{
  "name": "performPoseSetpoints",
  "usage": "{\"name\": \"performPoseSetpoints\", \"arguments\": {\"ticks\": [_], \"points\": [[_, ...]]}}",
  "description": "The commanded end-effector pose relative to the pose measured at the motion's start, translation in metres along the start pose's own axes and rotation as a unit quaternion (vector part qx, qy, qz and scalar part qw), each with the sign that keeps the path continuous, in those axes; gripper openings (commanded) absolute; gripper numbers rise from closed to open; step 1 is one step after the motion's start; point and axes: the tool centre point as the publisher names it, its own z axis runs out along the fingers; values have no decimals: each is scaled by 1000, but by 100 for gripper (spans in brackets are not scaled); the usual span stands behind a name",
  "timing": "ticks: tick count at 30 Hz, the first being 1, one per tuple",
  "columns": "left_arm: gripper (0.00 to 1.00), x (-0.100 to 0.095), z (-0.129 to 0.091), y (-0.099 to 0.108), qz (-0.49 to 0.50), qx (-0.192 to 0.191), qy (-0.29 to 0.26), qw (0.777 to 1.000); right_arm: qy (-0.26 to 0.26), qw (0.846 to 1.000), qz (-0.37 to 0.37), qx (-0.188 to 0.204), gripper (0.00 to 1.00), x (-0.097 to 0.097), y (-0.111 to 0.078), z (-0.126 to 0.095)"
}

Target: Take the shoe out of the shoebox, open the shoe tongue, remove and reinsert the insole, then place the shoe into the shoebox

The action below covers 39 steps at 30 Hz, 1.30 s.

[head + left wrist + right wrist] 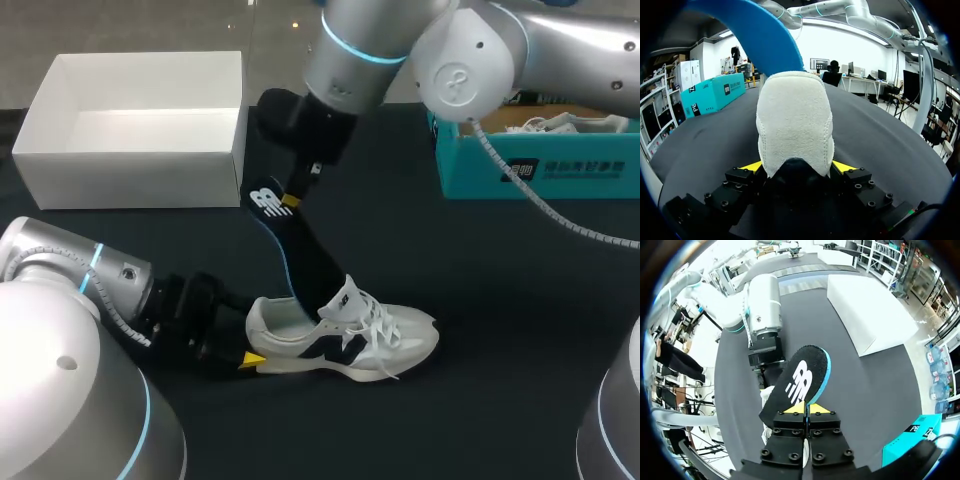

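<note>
A white sneaker with navy trim (350, 335) lies on its sole on the black table, toe toward the right. My left gripper (256, 345) is shut on its heel; in the left wrist view the padded heel (795, 125) fills the gap between both yellow tips (797, 167). A black insole with a blue underside (300, 245) stands steeply, its lower end inside the shoe's opening. My right gripper (290, 202) is shut on its upper end. In the right wrist view the insole (800, 380) extends ahead of the gripper (806, 409). The white shoebox (130, 170) sits at the far left with nothing inside.
A teal box (530, 165) holding another shoe stands at the far right, behind my right arm. It also shows in the left wrist view (712, 92). Bare black tabletop lies to the right of the sneaker and along the front.
</note>
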Motion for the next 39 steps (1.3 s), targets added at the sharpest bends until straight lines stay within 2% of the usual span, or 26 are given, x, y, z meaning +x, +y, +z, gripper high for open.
{"name": "performPoseSetpoints", "arguments": {"ticks": [1,8,15,39], "points": [[0,3,8,6,0,-1,-1,1000,-8,1000,-7,-10,0,-6,8,-9],[0,3,8,6,0,-1,-1,1000,-22,1000,-17,-14,0,-19,29,-29],[0,3,8,6,0,-1,-1,1000,-28,999,-7,-18,0,-30,38,-47],[0,3,8,6,0,-1,-1,1000,-28,999,-7,-18,0,-30,38,-47]]}}
